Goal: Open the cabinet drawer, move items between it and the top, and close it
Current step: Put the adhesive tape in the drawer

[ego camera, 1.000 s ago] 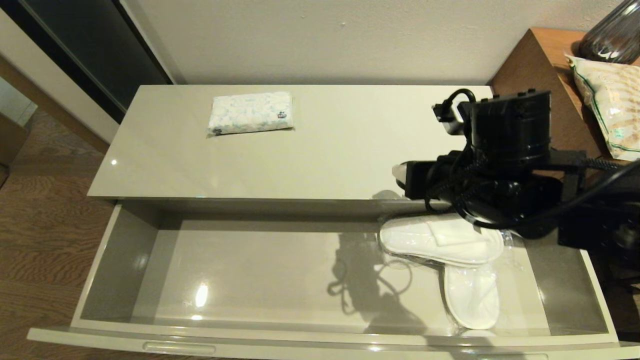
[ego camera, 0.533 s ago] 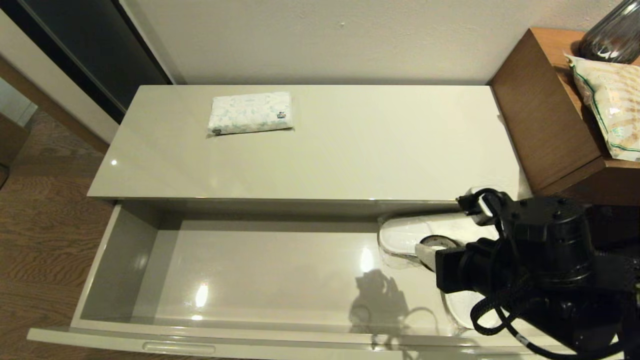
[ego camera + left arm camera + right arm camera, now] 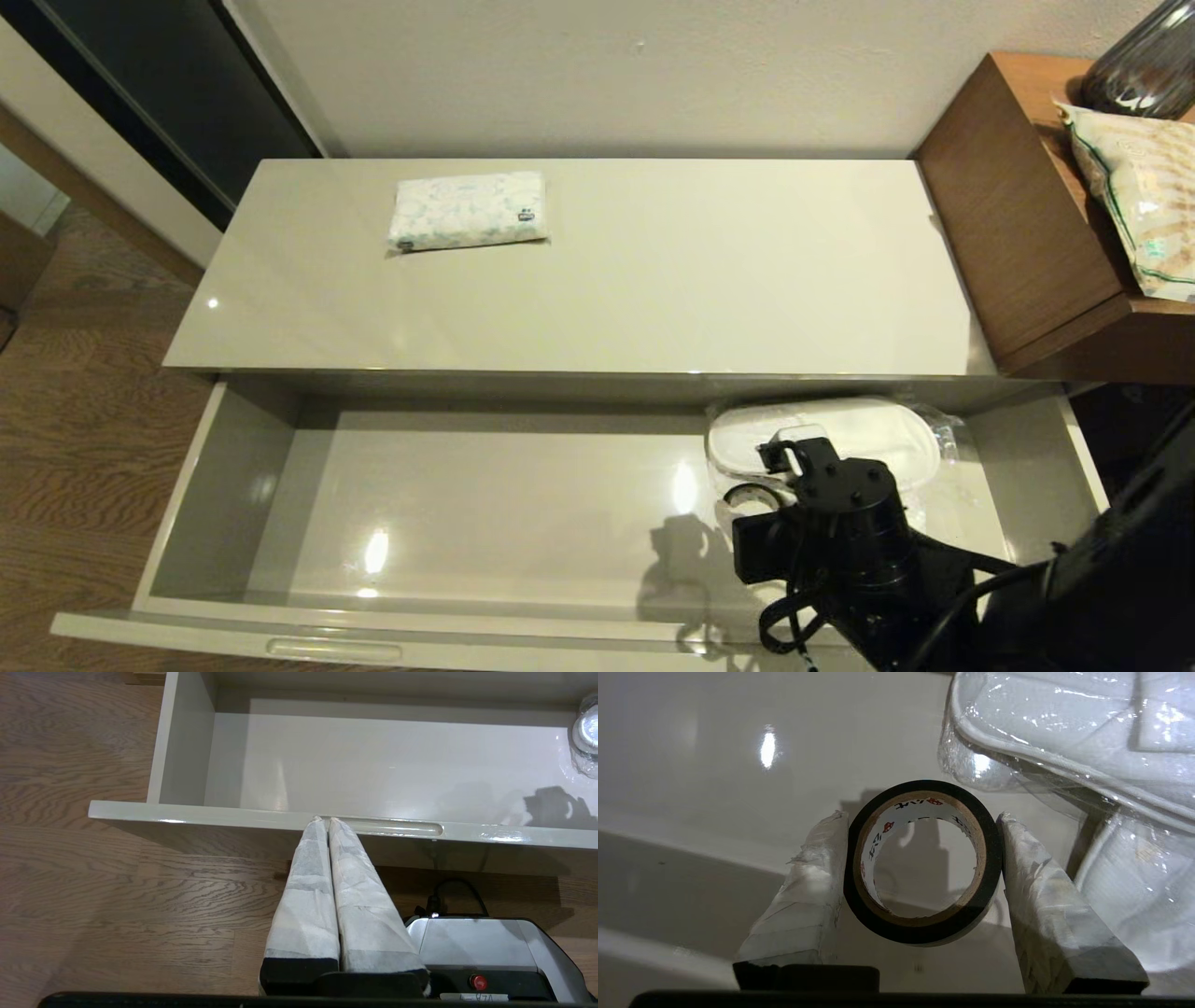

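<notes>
At your far left, the left gripper (image 3: pixel 323 820) is parked low in front of the cabinet drawer (image 3: pixel 224 485), above the wooden floor (image 3: pixel 93 882); its two padded fingers (image 3: pixel 308 891) are pressed together with nothing between them, and in the left wrist view their tips line up with the drawer's front edge, at the end of one oblong notch (image 3: pixel 392 827). The drawer stands pulled fully out, and the left and middle of its grey-beige floor (image 3: pixel 485 504) carry only glare spots and a shadow. Above it, the top (image 3: pixel 653 280) bears the tissue pack (image 3: pixel 467 210), lying flat in the back-left area, well apart from everything else. Moving right, you find your right gripper (image 3: pixel 920 821) lowered inside the drawer's right part, its black wrist body covering much of that area in the head view. The right wrist view shows its two wrapped fingers (image 3: pixel 808 882) spread to the width of the black tape roll (image 3: pixel 922 863) and pressing on opposite sides of it, so the roll is clamped between them, tilted, with its open core facing the camera. Just beside the roll, toward the back and right of the drawer, lie the bagged slippers (image 3: pixel 840 434), white under creased clear plastic. Whether the roll touches the drawer floor cannot be told. At far right, the wooden side unit (image 3: pixel 1018 215) holds a beige green-edged bag (image 3: pixel 1134 187) and a dark glass vessel (image 3: pixel 1144 65).
</notes>
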### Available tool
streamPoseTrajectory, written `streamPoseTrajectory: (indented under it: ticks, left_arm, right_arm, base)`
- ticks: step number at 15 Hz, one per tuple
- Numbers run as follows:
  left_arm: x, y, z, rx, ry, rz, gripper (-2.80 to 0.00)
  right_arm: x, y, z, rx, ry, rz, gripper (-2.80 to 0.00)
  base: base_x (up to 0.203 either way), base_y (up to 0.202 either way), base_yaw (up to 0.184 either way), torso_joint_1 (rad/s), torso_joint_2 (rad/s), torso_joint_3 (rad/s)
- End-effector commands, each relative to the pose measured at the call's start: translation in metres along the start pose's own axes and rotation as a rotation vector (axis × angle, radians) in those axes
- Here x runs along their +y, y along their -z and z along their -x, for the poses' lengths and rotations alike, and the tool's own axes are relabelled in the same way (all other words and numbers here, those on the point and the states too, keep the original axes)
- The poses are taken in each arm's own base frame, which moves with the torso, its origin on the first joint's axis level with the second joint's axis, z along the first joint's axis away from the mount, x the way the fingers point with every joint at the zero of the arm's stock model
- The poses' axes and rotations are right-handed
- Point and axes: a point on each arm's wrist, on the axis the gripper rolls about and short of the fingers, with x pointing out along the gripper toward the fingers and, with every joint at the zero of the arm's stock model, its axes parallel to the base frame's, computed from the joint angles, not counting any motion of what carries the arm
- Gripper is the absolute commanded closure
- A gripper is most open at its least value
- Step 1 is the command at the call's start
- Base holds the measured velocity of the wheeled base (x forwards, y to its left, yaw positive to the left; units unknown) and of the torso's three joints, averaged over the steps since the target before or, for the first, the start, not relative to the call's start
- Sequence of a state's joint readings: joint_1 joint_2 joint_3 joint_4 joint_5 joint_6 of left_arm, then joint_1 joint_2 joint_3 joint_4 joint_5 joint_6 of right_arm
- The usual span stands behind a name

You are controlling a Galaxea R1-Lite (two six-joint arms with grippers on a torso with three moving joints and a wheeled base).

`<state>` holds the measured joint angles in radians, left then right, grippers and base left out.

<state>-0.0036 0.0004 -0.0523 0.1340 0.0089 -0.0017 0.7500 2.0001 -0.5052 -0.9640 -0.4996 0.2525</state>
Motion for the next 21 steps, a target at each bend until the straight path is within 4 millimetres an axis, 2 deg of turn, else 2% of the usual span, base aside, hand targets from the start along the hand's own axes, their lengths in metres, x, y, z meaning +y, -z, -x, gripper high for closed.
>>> streamPoseTrajectory:
  ticks: [1,4,9,15,21]
  left_arm:
    - [0.0,0.0,0.0,0.001,-0.001,0.0,0.0]
    - [0.0,0.0,0.0,0.001,0.0,0.0,0.0]
    - [0.0,0.0,0.0,0.001,0.0,0.0,0.0]
    - [0.0,0.0,0.0,0.001,-0.001,0.0,0.0]
    - [0.0,0.0,0.0,0.001,0.0,0.0,0.0]
  right_arm:
    - [0.008,0.031,-0.032,0.002,0.08,0.045,0.0]
    - [0.013,0.042,-0.046,-0.055,0.108,0.088,0.0]
    - [0.017,0.047,-0.063,-0.073,0.157,0.101,0.0]
    - [0.013,0.059,-0.081,-0.047,0.195,0.109,0.0]
    - [0.007,0.059,-0.087,-0.043,0.217,0.108,0.0]
  base:
    - [0.0,0.0,0.0,0.0,0.0,0.0]
    - [0.0,0.0,0.0,0.0,0.0,0.0]
    - [0.0,0.0,0.0,0.0,0.0,0.0]
    - [0.0,0.0,0.0,0.0,0.0,0.0]
    - [0.0,0.0,0.0,0.0,0.0,0.0]
